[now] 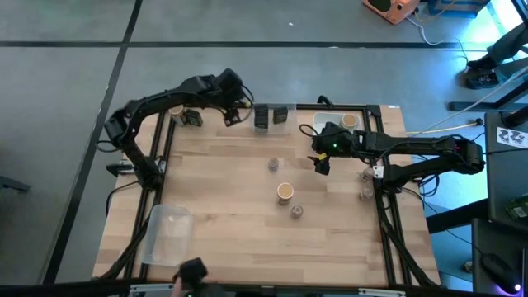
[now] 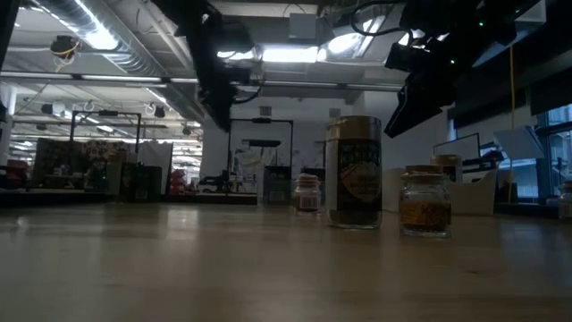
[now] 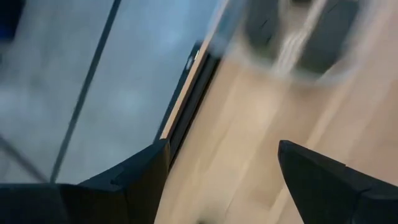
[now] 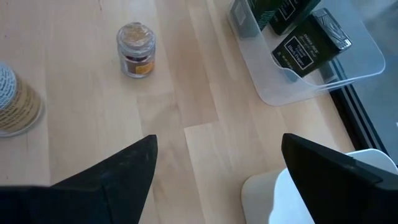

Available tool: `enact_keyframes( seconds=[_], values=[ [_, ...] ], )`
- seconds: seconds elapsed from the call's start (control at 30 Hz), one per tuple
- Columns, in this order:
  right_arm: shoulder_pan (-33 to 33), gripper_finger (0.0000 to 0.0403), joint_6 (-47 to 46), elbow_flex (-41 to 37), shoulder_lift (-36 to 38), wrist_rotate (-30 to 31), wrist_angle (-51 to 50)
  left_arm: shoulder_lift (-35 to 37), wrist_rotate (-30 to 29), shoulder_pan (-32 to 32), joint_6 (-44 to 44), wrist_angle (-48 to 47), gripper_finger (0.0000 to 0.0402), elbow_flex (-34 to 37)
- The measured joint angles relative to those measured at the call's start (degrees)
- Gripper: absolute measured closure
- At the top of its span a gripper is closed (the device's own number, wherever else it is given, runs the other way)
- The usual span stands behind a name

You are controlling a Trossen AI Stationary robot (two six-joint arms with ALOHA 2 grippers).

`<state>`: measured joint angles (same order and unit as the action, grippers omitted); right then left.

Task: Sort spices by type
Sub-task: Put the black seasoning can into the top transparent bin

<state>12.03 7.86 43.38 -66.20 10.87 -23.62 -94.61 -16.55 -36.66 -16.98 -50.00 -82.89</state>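
1. The left end effector (image 1: pixel 232 116) hangs at the upper left of the high view, near the surface's (image 1: pixel 223 198) far edge, fingers spread and empty.
2. The right end effector (image 1: pixel 321 162) hovers right of centre, spread, holding nothing.
3. Three dark boxy jars (image 1: pixel 272 116) sit in a clear tray (image 4: pixel 311 74) at top centre.
4. A tan-topped jar (image 1: pixel 285 192) and two tiny jars (image 1: pixel 296 211) stand mid-surface.

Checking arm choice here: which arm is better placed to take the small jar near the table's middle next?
Probably the right. Its open tool hangs empty just beside the small jar, also in its wrist view. The left tool sits at the far edge by the clear tray.
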Motion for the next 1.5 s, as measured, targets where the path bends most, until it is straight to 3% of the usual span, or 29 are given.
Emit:
enact_keyframes(
  seconds=[0.27, 0.7, 1.07, 1.5],
  values=[
    [0.0, 0.0061, 0.1, 0.0, 0.0, 0.0, 0.0, 0.0, -1.4, -4.9, 0.5, -11.6, 0.0128, 0.1],
    [0.0, 0.0061, 0.1, 0.0, 0.0, 0.0, 0.0, -4.6, -9.8, -7.5, -7.2, -22.1, 0.0128, 0.1],
    [0.0, 0.0061, 0.0, 0.0, 0.0, 0.0, 0.0, -9.5, -11.3, -10.8, -12.4, -22.2, 0.0128, 2.4],
    [0.0, 0.0061, -0.5, -4.2, 0.0, 0.0, 5.0, -9.5, -15.2, -12.9, -22.5, -11.1, 0.0131, 10.0]
  ],
)
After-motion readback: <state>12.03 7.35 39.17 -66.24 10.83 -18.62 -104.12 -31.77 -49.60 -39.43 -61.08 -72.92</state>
